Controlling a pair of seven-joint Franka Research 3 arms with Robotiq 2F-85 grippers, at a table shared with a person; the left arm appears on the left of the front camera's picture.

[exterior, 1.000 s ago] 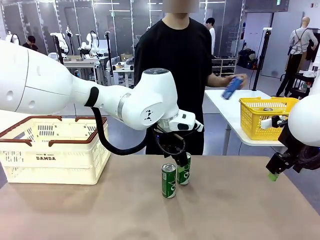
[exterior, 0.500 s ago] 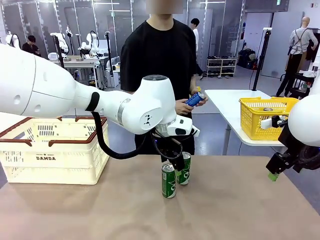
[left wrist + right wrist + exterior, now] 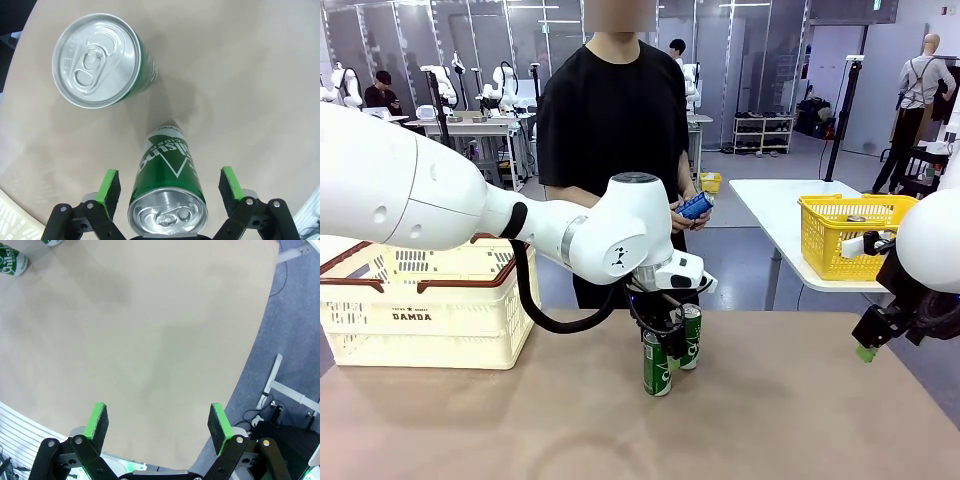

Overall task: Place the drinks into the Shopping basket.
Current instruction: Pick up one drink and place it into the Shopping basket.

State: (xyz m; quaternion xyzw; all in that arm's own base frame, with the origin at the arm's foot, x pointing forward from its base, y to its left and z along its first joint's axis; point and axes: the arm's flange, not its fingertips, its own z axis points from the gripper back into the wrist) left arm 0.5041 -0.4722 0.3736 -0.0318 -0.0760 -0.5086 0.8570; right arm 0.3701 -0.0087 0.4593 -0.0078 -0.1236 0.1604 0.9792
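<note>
Left wrist view looks straight down on a green can (image 3: 167, 200) standing upright between the green pads (image 3: 108, 186) of the left gripper (image 3: 170, 186). The jaws are spread wide, with a clear gap on either side of the can, so nothing is clamped. A second green can (image 3: 100, 60) stands upright close by on the table (image 3: 250, 90), apart from the first.

From the front, the left arm reaches across to the middle of the table's far edge, where both green cans stand side by side with the gripper lowered over them. The Shopping basket (image 3: 430, 300) sits at the table's far left corner, well apart from the cans. Its brown handles are folded down on the rim.

Beyond the far edge a person holds the blue can (image 3: 695, 206) in both hands (image 3: 682, 218) at waist height, above the table and not on it.

The right gripper (image 3: 157, 427) hovers at the table's right edge, pads held apart with only tabletop beneath them. A yellow mesh basket (image 3: 850, 235) rests on a white side table (image 3: 770, 200) behind it.
</note>
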